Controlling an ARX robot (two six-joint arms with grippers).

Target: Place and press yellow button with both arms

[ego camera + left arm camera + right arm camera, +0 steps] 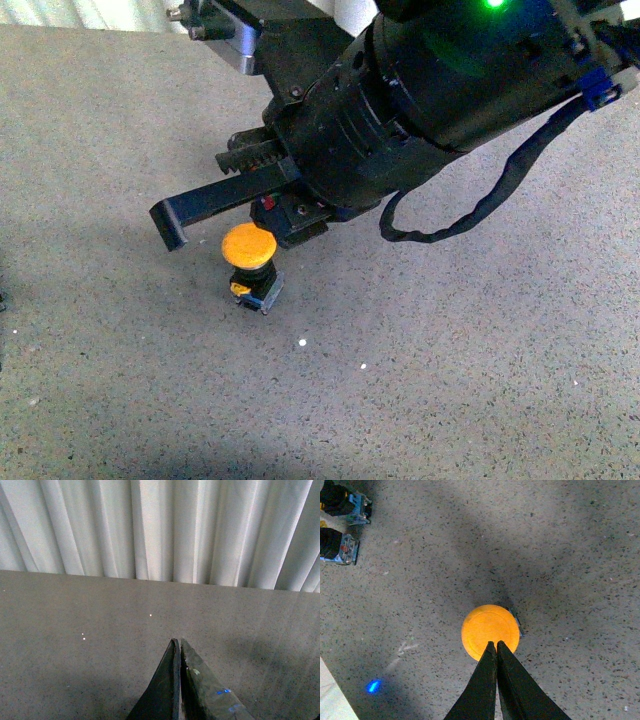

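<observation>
The yellow button stands upright on the grey speckled table, with a round orange-yellow cap on a black collar and a blue-grey base. My right arm reaches in from the upper right. My right gripper is shut and empty, hovering just above and beside the cap. In the right wrist view its shut tips overlap the near edge of the cap. My left gripper is shut and empty over bare table, away from the button. The button is not in the left wrist view.
Two other small black parts on blue-grey bases lie at the edge of the right wrist view. A pleated white curtain hangs behind the table's far edge. A blue light spot lies on the table.
</observation>
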